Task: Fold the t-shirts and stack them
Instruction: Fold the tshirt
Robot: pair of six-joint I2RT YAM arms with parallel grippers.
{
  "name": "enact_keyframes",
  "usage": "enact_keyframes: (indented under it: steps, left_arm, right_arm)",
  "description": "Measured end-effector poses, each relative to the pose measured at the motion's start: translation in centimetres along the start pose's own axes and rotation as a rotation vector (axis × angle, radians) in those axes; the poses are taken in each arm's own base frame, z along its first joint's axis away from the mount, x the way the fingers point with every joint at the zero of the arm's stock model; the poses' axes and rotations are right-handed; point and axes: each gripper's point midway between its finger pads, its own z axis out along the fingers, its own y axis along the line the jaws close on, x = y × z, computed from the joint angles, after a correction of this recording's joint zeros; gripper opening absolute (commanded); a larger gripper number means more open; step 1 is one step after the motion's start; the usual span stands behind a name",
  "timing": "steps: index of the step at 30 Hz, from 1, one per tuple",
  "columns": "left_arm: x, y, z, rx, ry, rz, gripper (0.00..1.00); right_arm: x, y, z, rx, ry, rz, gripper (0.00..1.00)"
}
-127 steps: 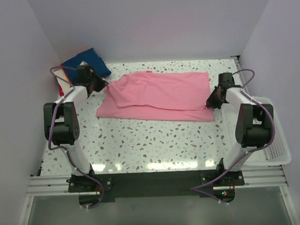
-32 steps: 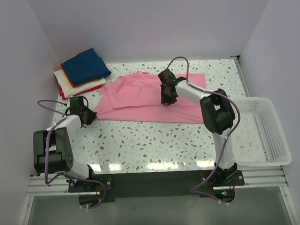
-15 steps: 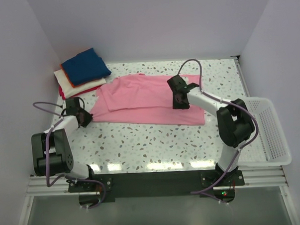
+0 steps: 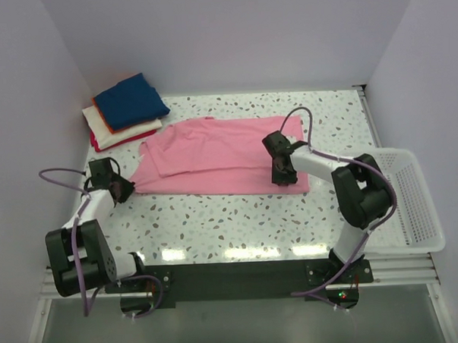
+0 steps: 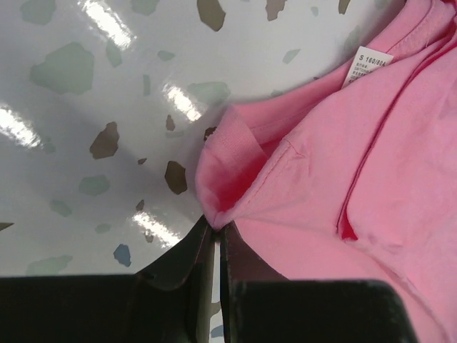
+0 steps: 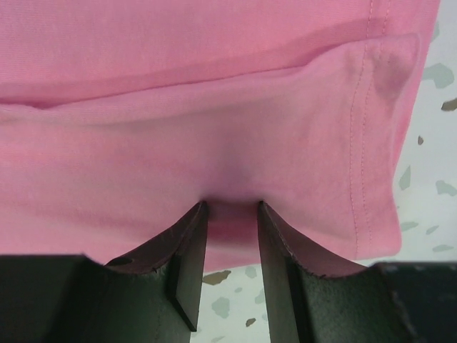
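A pink t-shirt [image 4: 213, 153] lies folded lengthwise across the middle of the table. My left gripper [image 4: 126, 190] is at its near left corner. In the left wrist view that gripper [image 5: 216, 225] is shut on a bunched corner of the pink t-shirt [image 5: 357, 179], near its white size tag [image 5: 373, 64]. My right gripper [image 4: 282, 177] is at the shirt's near right edge. In the right wrist view its jaws [image 6: 230, 207] stand apart, the tips touching the folded edge of the pink t-shirt [image 6: 214, 107]. Folded t-shirts are stacked at the back left, navy [image 4: 131, 100] on top, then orange, white [image 4: 105, 125] and red.
A white mesh basket [image 4: 413, 201] stands off the table's right edge beside the right arm. The speckled table [image 4: 231, 224] shows bare between the shirt and the arm bases. Walls close in the back and both sides.
Both grippers have come toward the near edge, the left one drawing the shirt's corner left and nearer. The right gripper moved left across the shirt to its near edge and its jaws widened.
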Motion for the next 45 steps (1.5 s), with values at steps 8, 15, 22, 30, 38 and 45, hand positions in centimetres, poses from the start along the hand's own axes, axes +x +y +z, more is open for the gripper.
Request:
enact_keyframes:
  steps: [8, 15, 22, 30, 38, 45]
  left_arm:
    - [1.2, 2.0, -2.0, -0.005, -0.006, -0.001, 0.00]
    - [2.5, 3.1, -3.8, -0.003, -0.006, 0.001, 0.10]
    - [2.6, 3.0, -4.9, 0.006, -0.004, 0.008, 0.59]
    - [-1.2, -0.9, -7.0, 0.128, -0.083, 0.088, 0.61]
    - [-3.8, -5.2, -9.2, 0.279, -0.115, 0.181, 0.61]
    - [-4.6, -8.0, -11.0, 0.396, -0.119, 0.194, 0.62]
  right_arm:
    - [4.6, -2.0, -1.7, -0.047, 0.051, 0.039, 0.38]
    - [8.1, -3.6, -3.6, -0.088, 0.091, 0.075, 0.38]
    - [6.8, -3.6, -6.9, -0.156, 0.021, 0.099, 0.39]
    - [0.5, 4.8, -13.5, -0.361, -0.198, -0.063, 0.38]
    - [-1.7, 21.3, -16.7, -0.559, -0.376, -0.374, 0.37]
    - [-0.4, 32.1, -14.8, -0.624, -0.454, -0.578, 0.38]
